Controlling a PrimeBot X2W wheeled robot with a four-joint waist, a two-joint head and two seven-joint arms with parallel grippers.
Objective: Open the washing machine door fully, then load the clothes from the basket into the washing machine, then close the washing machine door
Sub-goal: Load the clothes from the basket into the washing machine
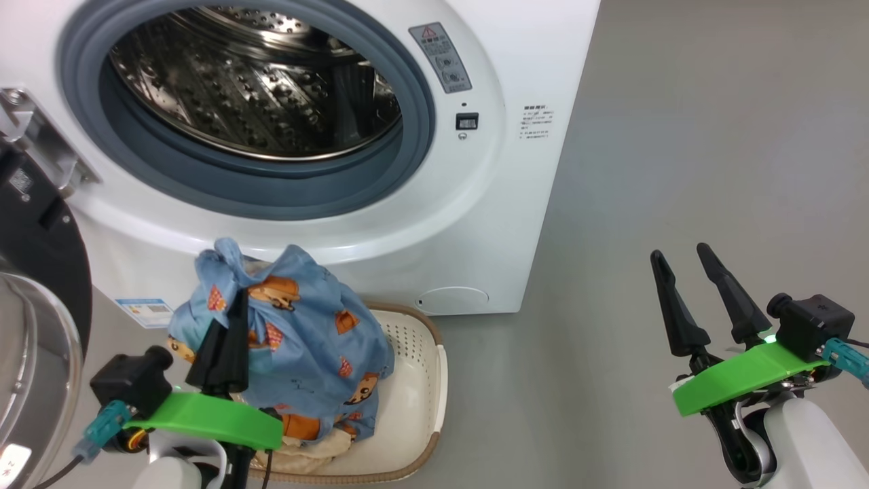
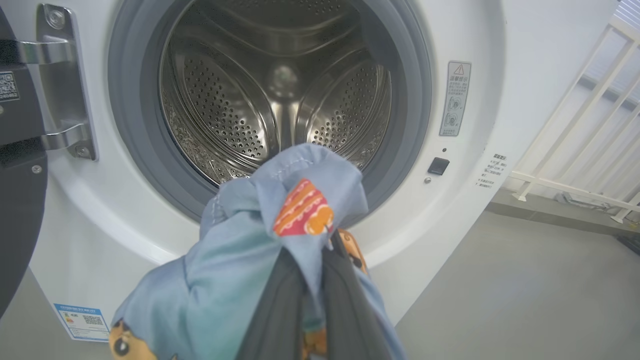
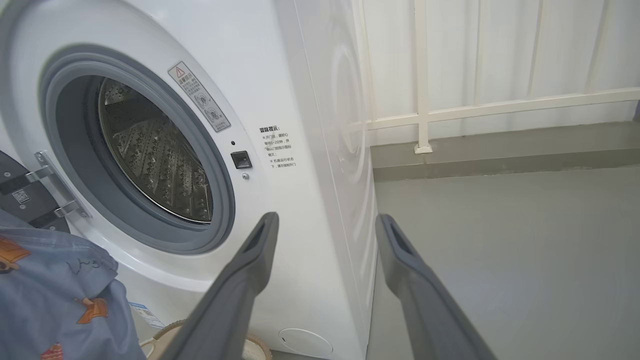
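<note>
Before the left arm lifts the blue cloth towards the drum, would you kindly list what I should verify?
1. The washing machine door swung aside of the opening: ok.
2. The left gripper shut on the clothes: ok.
3. Mouth of the drum unobstructed: ok.
4. Gripped clothes free of the basket: not ok, lower folds lie inside.
5. The right gripper open, apart from the load: ok.
6. The cream piece caught in the grip: cannot tell.
</note>
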